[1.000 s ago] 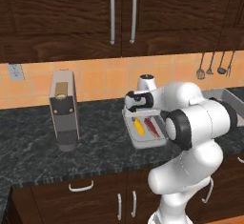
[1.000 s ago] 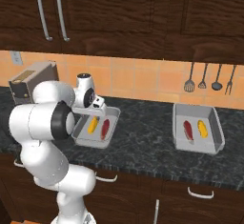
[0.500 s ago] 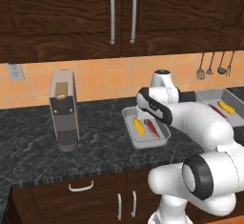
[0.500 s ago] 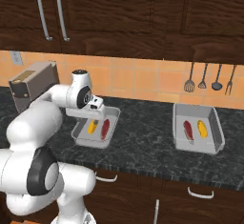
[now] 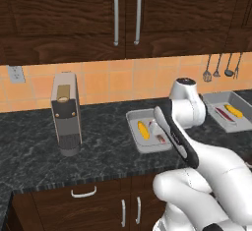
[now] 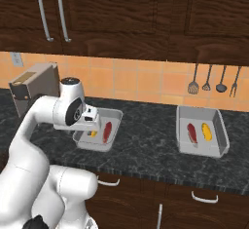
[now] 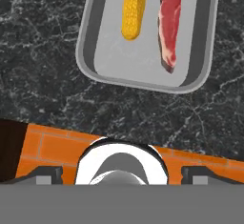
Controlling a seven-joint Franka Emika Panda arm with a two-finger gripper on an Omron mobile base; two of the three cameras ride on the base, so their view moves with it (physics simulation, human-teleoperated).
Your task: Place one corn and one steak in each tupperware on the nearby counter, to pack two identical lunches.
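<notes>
The job looks almost done, maybe all done. Near the robot's side, the left tupperware (image 6: 99, 130) sits on the black counter (image 6: 146, 150). Inside it lie one corn (image 7: 132, 8) and one steak (image 7: 169, 23), side by side and not touching. The gripper (image 7: 121, 173) is up high on the robot's side of this tray, and its two dark tips stand wide apart at the bottom corners of the hand view. Nothing is held between them.

Farther to the right, well apart from the first tray, sits the right tupperware (image 6: 202, 133). It also has a red steak strip (image 6: 191, 132) and a yellow corn cob (image 6: 206, 131) lying next to each other. So each box has one of each, and I see no loose food left on the counter. I think all that is left is for the arm to pull away.

There is lots of open counter between the two trays. The near edge of the counter is close to the left tray, so the arm should not push it that way. To the left stands a tall grey machine (image 5: 66, 114), well apart from the tray. At the far side is the orange tile wall (image 6: 146, 84), with some cooking tools (image 6: 214, 79) hanging over the right tray. Dark cupboards (image 5: 123, 16) hang up above, so there is less room going high.
</notes>
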